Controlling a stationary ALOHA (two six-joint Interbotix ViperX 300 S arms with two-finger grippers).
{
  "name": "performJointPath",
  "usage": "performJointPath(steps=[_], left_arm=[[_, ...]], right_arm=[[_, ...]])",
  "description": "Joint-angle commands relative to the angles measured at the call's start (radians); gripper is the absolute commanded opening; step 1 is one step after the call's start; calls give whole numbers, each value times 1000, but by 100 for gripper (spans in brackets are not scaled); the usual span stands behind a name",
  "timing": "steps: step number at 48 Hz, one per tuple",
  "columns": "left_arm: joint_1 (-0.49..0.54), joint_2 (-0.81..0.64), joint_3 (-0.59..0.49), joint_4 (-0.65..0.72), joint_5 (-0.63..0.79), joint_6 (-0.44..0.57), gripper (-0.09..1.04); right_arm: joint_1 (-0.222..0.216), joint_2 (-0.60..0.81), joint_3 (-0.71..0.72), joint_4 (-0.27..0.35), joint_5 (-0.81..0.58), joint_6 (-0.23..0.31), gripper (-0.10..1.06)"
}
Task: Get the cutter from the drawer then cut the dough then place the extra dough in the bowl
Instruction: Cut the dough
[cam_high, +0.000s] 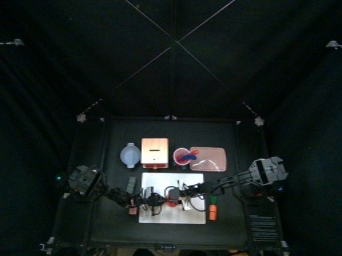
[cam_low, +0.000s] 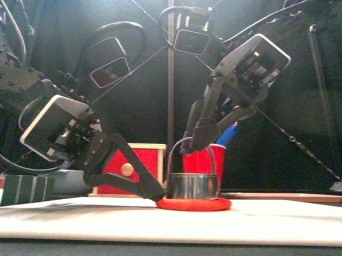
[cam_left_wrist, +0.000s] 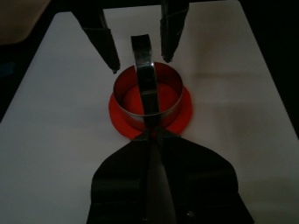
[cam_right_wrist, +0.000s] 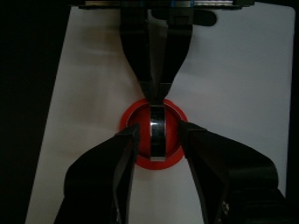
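Cutter (cam_low: 195, 186) on dough (cam_low: 194, 205): wrist views show left jaws pinching it, right jaws spread.

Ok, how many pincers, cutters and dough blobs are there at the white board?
pincers: 2, the left pincer and the right pincer
cutter: 1
red dough: 1
total: 4

Your black table (cam_high: 234, 135) carries several items. White cutting board (cam_high: 198, 180) lies at front centre. Behind it, left to right in a close row: blue-grey bowl (cam_high: 128, 153), wooden box (cam_high: 154, 152), red cup, pink tray (cam_high: 218, 160).
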Motion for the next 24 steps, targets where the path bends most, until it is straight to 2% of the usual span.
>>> performJointPath(steps=[1,17,24], left_arm=[[11,0,-21,0,38,-3,57],[15,0,-18,2,57,-3,57],[17,0,-20,0,57,-3,57]], right_arm=[[2,-18,-21,-5,5,5,78],[0,-18,-38,-38,34,6,76],[-2,-17,-40,-43,34,6,67]])
